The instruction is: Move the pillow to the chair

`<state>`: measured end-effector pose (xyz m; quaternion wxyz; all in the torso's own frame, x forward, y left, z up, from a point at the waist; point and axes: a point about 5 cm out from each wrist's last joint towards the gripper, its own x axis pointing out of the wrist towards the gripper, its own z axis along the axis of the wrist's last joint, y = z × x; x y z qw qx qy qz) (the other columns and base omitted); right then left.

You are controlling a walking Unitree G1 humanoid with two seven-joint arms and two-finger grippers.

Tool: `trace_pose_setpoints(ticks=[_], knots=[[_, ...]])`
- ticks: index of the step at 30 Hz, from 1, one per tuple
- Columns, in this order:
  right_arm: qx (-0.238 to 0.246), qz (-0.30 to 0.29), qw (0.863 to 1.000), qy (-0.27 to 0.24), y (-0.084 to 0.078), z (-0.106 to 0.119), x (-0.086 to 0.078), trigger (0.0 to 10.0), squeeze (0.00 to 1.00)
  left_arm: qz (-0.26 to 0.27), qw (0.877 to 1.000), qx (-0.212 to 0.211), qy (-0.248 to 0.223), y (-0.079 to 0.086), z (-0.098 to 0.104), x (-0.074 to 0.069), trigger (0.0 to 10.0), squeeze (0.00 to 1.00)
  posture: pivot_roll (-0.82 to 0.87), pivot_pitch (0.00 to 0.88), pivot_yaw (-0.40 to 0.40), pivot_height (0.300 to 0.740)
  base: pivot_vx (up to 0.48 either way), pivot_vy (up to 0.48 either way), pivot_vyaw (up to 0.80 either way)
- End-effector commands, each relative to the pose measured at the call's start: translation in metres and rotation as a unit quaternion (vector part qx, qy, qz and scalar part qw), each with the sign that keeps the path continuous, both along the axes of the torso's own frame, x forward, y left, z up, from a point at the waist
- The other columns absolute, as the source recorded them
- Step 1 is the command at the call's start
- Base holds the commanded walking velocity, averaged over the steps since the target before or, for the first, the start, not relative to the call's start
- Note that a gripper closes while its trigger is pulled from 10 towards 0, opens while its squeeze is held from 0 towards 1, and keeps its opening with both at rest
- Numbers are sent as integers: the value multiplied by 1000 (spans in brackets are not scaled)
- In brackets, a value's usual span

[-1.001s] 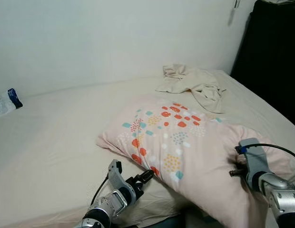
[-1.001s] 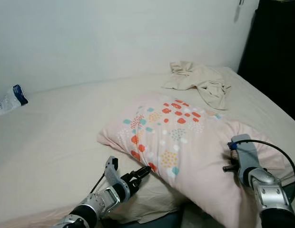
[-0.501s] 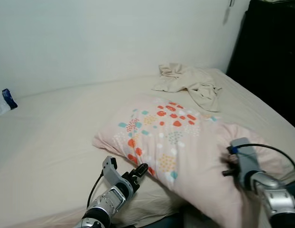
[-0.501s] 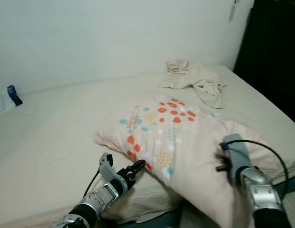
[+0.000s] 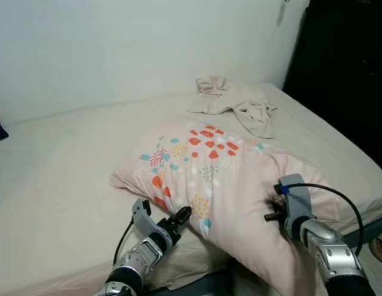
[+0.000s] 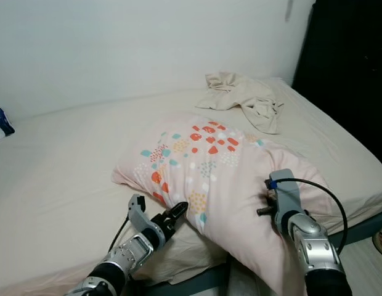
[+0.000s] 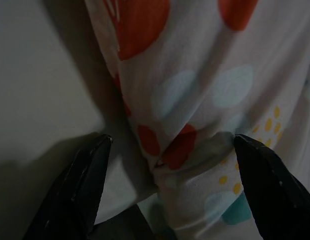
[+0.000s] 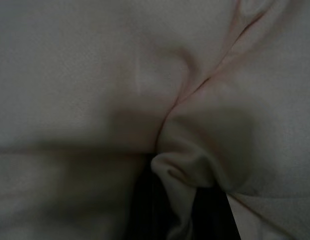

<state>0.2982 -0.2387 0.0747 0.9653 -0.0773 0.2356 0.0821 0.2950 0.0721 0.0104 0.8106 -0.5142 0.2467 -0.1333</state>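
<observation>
Pillow (image 5: 222, 179) edge between left pincer (image 7: 167, 165) tips — unpinched.

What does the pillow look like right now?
The pillow is soft pale pink cloth with red, teal and yellow dots. It lies on the bed, one end hanging off the near edge. The right tool pinches a fold of it; the left tool is open around its dotted edge.

Two silver, segmented arms; left gripper (image 5: 178, 217) black-fingered; right wrist housing (image 5: 294, 196) grey, blue-tagged, trailing a looping black cable (image 5: 339, 197).
</observation>
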Motion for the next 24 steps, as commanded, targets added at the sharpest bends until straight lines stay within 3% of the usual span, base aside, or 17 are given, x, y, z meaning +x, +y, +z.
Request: trace_pose_setpoints(ticks=[1, 10, 17, 18, 24], knots=[[27, 49, 998, 15, 31, -10, -2, 0, 0, -36, 997, -70, -11, -51, 20, 2, 10000, 0, -59, 174, 75, 582, 0, 0, 0], [37, 59, 997, 22, 43, -16, -14, 0, 0, -81, 991, -104, -16, -86, 28, -13, 10000, 0, -61, 243, 82, 582, 0, 0, 0], [42, 65, 997, 27, 49, -19, -21, 0, 0, -79, 989, -124, -15, -97, 34, -16, 10000, 0, -61, 281, 83, 582, 0, 0, 0], [44, 66, 996, 29, 51, -19, -23, 0, 0, -76, 987, -138, -17, -100, 37, -16, 0, 0, -65, 292, 82, 582, 0, 0, 0], [46, 68, 996, 29, 54, -18, -25, 0, 0, -75, 984, -160, -23, -105, 44, -15, 0, 0, -71, 299, 78, 582, 0, 0, 0]])
